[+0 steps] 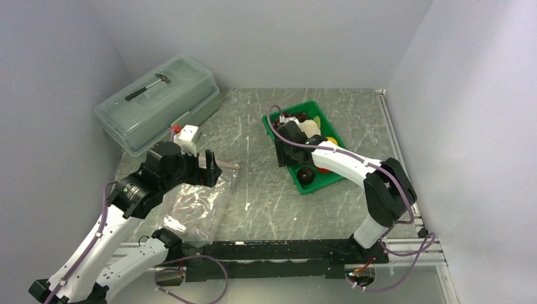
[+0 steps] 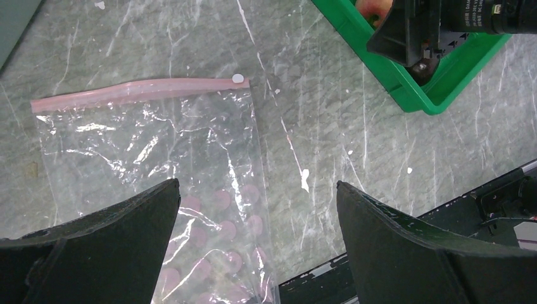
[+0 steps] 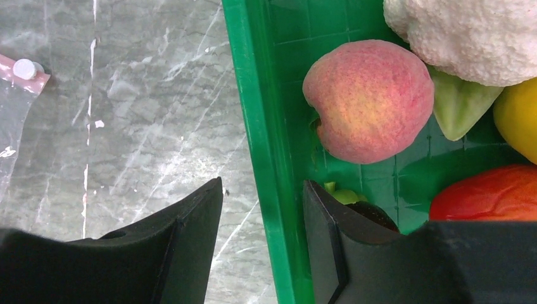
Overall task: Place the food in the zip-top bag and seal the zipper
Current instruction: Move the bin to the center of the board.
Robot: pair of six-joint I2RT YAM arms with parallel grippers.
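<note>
as nothing from the tray lies in the bag yet, the top view reads as the set-up for a first transfer. the zip-top bag (image 1: 196,206) lies flat on the table (image 1: 266,202) ahead of the left arm, with its pink zipper (image 1: 226,166) along the far edge. the left gripper (image 1: 212,172) hangs over that end, probably to lift or steady the mouth. all the food sits in the green tray (image 1: 291,108), well apart to the right, and the right gripper (image 1: 288,158) is down at the tray's left wall. a lidded box (image 1: 158,101) stands at the back left, out of the work.

in the left wrist view the jaws are spread wide and hold nothing. the bag's right edge lies below the gap between them. the zipper runs flat across, with its white slider (image 2: 237,78) at the right end. whether the mouth is parted i cannot tell.

in the right wrist view the fingers stand partly spread astride the tray wall, one over the table and one inside. bare table shows between the outer finger and the wall, so nothing is pinched. the peach (image 3: 367,101) lies just beyond, with the cauliflower (image 3: 468,38) just beside it and a red-orange pepper (image 3: 491,196) to the right. a dark plum (image 3: 373,214) is half hidden under the inner finger. the pose looks like an approach to grip the wall between the jaws.
</note>
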